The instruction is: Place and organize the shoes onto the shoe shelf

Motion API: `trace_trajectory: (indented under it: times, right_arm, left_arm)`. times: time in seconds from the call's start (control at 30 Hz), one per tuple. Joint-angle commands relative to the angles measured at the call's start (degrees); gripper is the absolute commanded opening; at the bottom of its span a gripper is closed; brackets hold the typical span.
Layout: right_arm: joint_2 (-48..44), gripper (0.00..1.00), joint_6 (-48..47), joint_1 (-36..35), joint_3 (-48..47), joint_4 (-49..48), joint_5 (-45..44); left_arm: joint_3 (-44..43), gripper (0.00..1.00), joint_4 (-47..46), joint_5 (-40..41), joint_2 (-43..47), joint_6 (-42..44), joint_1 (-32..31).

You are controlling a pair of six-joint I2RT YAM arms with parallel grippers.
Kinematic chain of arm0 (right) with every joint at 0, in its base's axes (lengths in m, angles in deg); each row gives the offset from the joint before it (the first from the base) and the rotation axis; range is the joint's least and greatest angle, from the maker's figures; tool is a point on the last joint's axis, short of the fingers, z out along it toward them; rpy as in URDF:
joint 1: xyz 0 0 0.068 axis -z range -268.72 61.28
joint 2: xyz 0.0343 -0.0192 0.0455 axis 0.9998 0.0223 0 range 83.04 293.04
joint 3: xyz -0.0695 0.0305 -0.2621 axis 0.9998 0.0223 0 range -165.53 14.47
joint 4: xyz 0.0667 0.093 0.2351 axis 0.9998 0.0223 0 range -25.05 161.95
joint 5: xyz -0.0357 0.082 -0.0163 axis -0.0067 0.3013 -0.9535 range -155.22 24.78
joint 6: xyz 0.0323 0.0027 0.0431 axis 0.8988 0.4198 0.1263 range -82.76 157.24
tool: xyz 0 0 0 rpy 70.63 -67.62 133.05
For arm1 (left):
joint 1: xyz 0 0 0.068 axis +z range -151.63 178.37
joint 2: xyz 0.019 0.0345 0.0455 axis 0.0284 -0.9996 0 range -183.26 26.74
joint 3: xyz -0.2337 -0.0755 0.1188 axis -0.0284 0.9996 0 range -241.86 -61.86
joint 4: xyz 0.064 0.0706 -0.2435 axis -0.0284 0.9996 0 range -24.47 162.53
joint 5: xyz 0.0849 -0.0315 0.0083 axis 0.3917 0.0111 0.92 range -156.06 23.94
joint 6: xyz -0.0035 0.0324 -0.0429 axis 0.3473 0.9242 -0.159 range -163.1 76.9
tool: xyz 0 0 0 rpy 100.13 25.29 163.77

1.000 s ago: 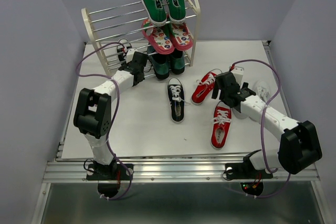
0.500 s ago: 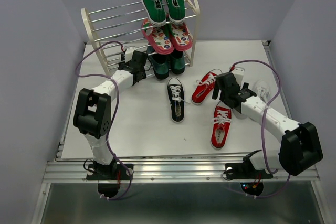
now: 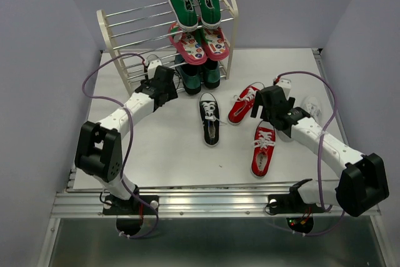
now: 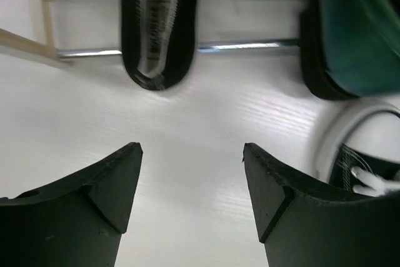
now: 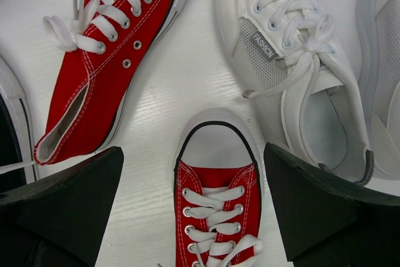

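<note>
Pulled back from the shoe shelf point(image 3: 116, 34) within the last second, jaws now parted and empty, the left gripper point(image 4: 190, 154) faces the first black sneaker point(image 4: 159, 23), which rests on the bottom rods. The second black sneaker point(image 3: 210, 120) lies on the table point(image 3: 162, 154) to that gripper's right, roughly midway between the two arms, its long axis running near to far with the toe toward the shelf. The right gripper point(image 5: 194, 154), wide open, hovers over a red sneaker point(image 5: 215, 217) lined up lengthwise between its fingers, with a white sneaker point(image 5: 294, 73) just beside.
</note>
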Motion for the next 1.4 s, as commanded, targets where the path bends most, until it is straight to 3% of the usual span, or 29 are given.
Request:
trace_trajectory:
  times: [0.0,0.1,0.23,0.3,0.4,0.73,0.87,1.13,1.23,1.37]
  right_arm:
    - [-2.5,1.0,-0.3,0.1,1.0,-2.7,2.9]
    - [-3.2,1.0,-0.1,0.1,1.8,-2.7,3.4]
    - [-3.9,1.0,0.1,0.1,2.6,-2.6,3.4]
    - [-4.2,1.0,0.0,0.1,2.9,-2.6,3.4]
    - [-4.6,1.0,0.1,0.1,3.5,-2.6,3.4]
    - [-5.1,1.0,0.0,0.1,4.4,-2.7,3.0]
    - [-5.3,1.0,0.0,0.1,4.4,-2.8,2.7]
    - [-4.9,1.0,0.1,0.1,4.5,-2.8,1.9]
    - [-4.7,1.0,0.0,0.1,4.5,-2.8,1.7]
    - [-4.4,1.0,0.0,0.1,4.6,-2.7,1.6]
  left_arm:
    - [3.6,0.78,0.3,-4.1,8.0,-3.0,-7.5]
    - [6.3,0.84,0.5,-5.5,10.8,-6.3,-14.9]
    - [9.6,0.85,0.5,-9.8,11.8,-11.6,-22.7]
    - [10.8,0.99,1.0,-9.6,11.2,-13.4,-25.0]
    - [11.3,0.99,0.5,-9.6,8.7,-15.7,-29.5]
    - [5.7,0.98,-0.1,-7.3,-1.2,-15.9,-32.8]
    - [2.5,0.88,1.5,-5.9,-4.2,-15.7,-32.8]
    - [0.5,0.84,2.8,-4.0,-5.7,-15.8,-32.7]
    - [-0.2,0.77,3.8,-3.7,-6.9,-16.1,-32.8]
    - [-0.8,0.55,4.9,-3.6,-8.2,-16.6,-32.7]
